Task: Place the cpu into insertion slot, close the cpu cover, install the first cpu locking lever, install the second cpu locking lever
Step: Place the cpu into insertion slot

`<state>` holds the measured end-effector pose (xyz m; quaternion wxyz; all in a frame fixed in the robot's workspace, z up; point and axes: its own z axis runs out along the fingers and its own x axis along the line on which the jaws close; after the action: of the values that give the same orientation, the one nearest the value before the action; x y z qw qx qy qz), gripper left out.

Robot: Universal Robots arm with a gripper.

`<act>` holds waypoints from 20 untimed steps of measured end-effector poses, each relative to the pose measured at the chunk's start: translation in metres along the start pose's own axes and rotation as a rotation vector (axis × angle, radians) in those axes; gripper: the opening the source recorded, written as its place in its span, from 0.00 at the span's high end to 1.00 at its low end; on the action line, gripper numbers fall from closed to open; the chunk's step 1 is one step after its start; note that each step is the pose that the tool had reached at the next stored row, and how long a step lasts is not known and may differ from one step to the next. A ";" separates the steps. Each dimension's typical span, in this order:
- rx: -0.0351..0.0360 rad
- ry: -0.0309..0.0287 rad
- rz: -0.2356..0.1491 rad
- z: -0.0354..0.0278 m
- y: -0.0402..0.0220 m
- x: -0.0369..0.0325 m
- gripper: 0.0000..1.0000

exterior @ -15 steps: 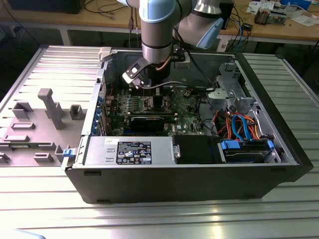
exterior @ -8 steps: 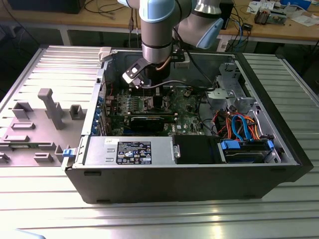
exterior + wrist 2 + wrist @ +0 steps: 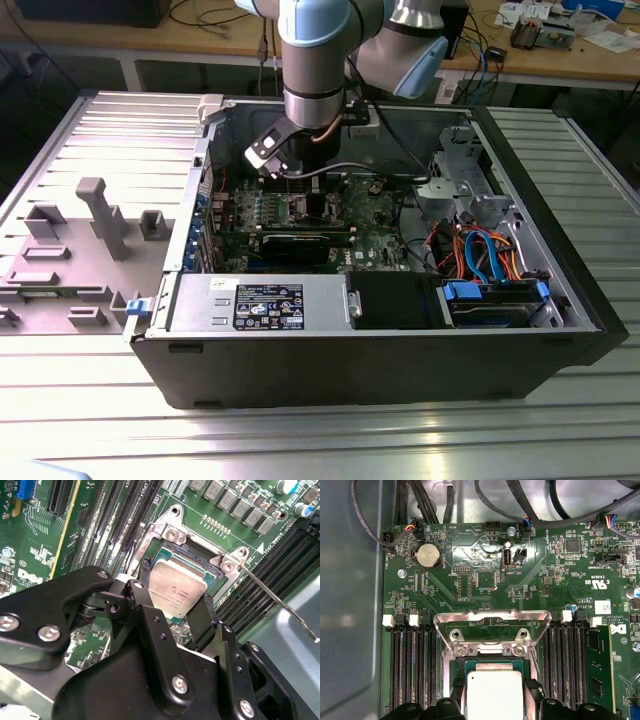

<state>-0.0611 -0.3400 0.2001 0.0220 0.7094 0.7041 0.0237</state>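
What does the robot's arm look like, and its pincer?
The arm is made of round silvery-grey tubes with light blue caps at its joints, and a black cable loops off near its end. The pincer is black and chunky, with shiny silver screws and two slim black fingers.

Expect bright, even overhead light in the exterior view: the ribbed table carries a pale glare streak at its near edge, and the computer case interior lies in shadow. In the first wrist view, the cpu top glares almost white.
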 end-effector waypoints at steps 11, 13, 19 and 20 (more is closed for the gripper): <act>0.0004 0.0000 -0.002 0.0036 -0.0008 0.0012 0.45; 0.0004 0.0000 -0.002 0.0036 -0.0008 0.0012 0.45; -0.0003 0.0011 -0.002 0.0041 -0.0007 0.0014 0.45; -0.0001 0.0008 -0.002 0.0040 -0.0007 0.0013 0.38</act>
<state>-0.0616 -0.3387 0.1961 0.0218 0.7087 0.7047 0.0240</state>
